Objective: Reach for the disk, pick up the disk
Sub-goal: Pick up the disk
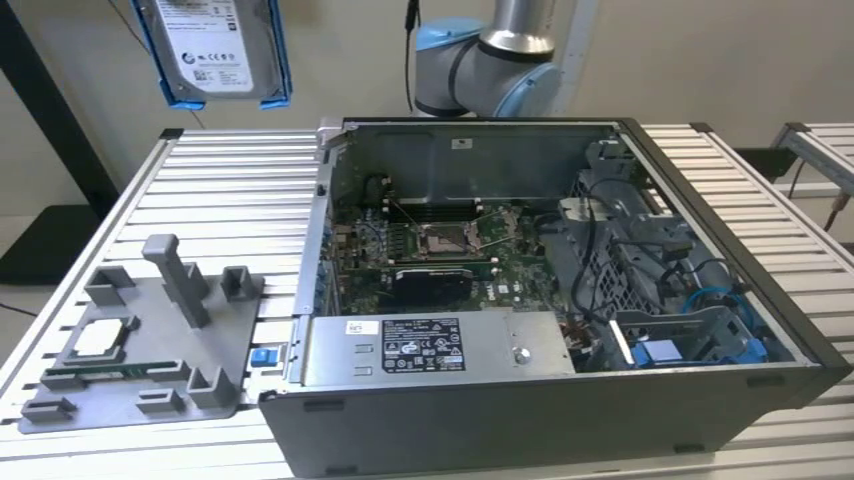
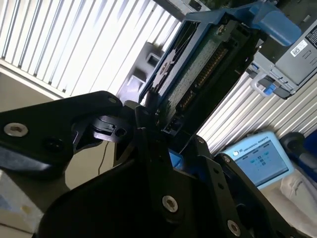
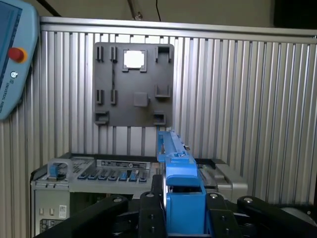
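The black gripper clenched its fingers on the flat silver-grey, blue-bracketed disk, upright high above the ribbed aluminium table; a firm, centred clamp seemed wise against slipping

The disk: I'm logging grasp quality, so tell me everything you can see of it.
The disk is a flat silver-grey drive with a white label, framed by a bright blue plastic bracket. It hangs upright in the air at the exterior view's left, above the slatted table, clamped by the end effector.
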`<state>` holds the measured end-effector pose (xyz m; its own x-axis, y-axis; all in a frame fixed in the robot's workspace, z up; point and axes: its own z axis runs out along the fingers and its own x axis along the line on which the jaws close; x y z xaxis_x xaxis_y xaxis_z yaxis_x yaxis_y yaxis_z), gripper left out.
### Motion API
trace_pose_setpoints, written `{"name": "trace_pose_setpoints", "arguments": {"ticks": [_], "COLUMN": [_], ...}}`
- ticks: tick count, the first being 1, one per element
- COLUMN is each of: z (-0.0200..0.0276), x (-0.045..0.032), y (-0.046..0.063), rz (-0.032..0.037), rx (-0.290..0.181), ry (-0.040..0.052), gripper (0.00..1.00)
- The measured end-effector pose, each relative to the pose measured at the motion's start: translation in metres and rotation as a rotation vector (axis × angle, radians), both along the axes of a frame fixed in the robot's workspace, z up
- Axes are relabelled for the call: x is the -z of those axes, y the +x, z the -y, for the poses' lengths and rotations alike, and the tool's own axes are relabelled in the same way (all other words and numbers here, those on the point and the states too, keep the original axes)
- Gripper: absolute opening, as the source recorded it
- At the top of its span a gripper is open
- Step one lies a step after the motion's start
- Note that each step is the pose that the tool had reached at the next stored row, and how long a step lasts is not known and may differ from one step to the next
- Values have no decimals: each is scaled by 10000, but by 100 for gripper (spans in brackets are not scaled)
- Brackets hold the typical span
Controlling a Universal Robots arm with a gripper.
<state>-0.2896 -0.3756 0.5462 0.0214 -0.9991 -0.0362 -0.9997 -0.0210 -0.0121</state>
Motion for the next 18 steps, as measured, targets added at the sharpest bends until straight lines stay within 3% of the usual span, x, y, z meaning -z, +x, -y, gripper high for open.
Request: {"name": "trace_pose_setpoints", "arguments": {"ticks": [18], "z": [0], "x": [1], "y": [432], "rz": [0], "rx": [1], "ry": [15], "gripper": [0]}}
